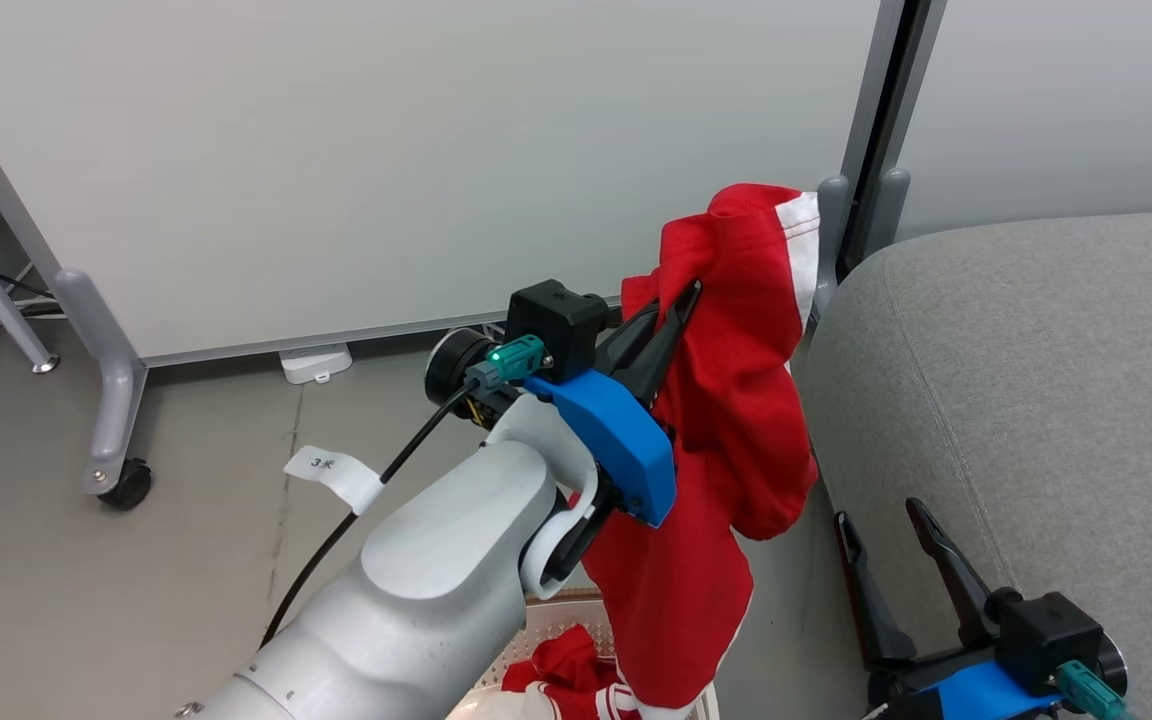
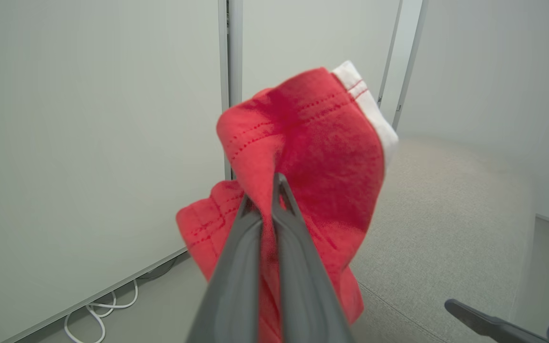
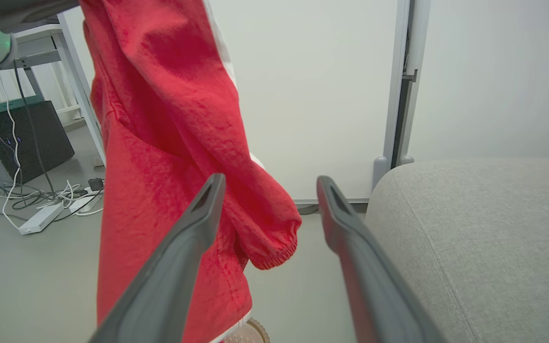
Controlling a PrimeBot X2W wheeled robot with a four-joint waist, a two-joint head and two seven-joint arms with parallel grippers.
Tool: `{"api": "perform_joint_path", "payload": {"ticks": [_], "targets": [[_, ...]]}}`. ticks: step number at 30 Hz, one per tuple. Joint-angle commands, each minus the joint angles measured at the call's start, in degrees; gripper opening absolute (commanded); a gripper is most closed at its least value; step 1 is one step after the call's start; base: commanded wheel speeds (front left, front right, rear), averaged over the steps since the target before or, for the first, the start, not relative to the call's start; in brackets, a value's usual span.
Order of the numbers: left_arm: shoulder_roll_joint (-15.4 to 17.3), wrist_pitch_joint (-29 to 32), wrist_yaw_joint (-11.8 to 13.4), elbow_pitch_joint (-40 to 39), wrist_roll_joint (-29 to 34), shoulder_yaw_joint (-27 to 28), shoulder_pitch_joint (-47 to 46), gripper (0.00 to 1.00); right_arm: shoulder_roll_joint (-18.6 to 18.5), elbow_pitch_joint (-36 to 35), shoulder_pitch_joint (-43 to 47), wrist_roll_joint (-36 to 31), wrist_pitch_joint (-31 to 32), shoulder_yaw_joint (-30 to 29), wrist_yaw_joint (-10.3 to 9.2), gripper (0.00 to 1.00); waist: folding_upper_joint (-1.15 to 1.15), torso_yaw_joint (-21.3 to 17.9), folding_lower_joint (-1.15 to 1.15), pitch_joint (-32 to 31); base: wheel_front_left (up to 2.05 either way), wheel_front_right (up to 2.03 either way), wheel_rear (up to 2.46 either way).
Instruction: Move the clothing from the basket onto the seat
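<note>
A red garment of the clothing (image 1: 736, 400) with white trim hangs in the air left of the grey seat (image 1: 1036, 380), pinched by my left gripper (image 1: 681, 300), which is shut on it; its fabric (image 2: 312, 152) drapes over the closed fingers (image 2: 274, 238). Its lower part reaches down toward the basket (image 1: 561, 612) at the bottom, where more red clothing (image 1: 566, 675) lies. My right gripper (image 1: 876, 512) stands open and empty beside the seat's front edge; in its wrist view the hanging garment (image 3: 169, 157) is just left of its fingers (image 3: 193, 228), the seat (image 3: 484, 238) to the right.
White partition panels (image 1: 386, 170) on a castered grey frame (image 1: 116, 420) stand behind. Cables and a power strip (image 3: 41, 216) lie on the grey floor to the left, near a dark box (image 3: 22, 138). A labelled cable (image 1: 336, 470) runs along my left arm.
</note>
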Motion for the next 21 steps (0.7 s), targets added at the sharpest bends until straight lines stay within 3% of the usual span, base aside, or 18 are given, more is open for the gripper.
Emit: {"api": "perform_joint_path", "payload": {"ticks": [1,10,21], "targets": [[0.06,-0.44,0.41,-0.09,-0.81,-0.74,-0.93,0.00,-0.17,0.07,0.44,-0.33,-0.20,0.05,0.03,1.00,0.00,-0.14,0.00,-0.07,0.00,0.00,0.00],[0.04,-1.54,1.21,1.09,-4.18,-4.44,-2.50,0.00,-0.16,0.40,-0.04,-0.33,0.11,1.09,0.03,1.00,0.00,-0.93,0.00,0.37,0.00,0.00,0.00],[0.06,-2.44,1.56,2.93,-7.46,-8.27,-3.87,0.00,-0.17,3.81,-5.53,1.27,2.91,9.79,0.03,1.00,0.00,-2.54,0.00,1.25,0.00,0.00,0.00]]}}
